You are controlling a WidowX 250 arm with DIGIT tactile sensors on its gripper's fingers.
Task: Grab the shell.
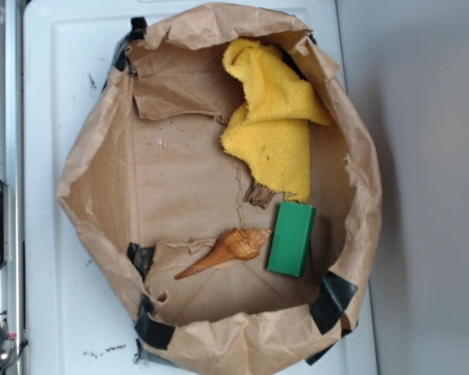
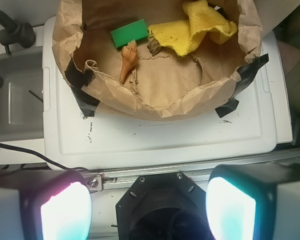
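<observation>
The shell (image 1: 228,250) lies on its side on the floor of a rolled-down brown paper bag (image 1: 86,180), in the lower middle of the exterior frame. Its ribbed, bulbous end points toward the right of the frame; its thin tip runs down toward the lower left. In the wrist view the shell (image 2: 128,61) appears in the upper left, tip directed downward in the frame.

Just beside the bulbous end, on its right in the exterior view, lies a green block (image 1: 291,239), standing nearly vertical in the frame; whether the two touch cannot be told. Above the block a crumpled yellow cloth (image 1: 272,125) occupies the upper right of the bag interior, with a small dark brown scrap (image 1: 259,194) at its lower edge.

The bag's rim is fixed with strips of black tape (image 1: 333,300) and rests on a white plastic lid (image 1: 55,94).

The gripper (image 2: 148,212) appears only in the wrist view, at the bottom edge of the frame, well apart from the bag. Its two fingers (image 2: 65,212) are spread wide, with nothing between them.
</observation>
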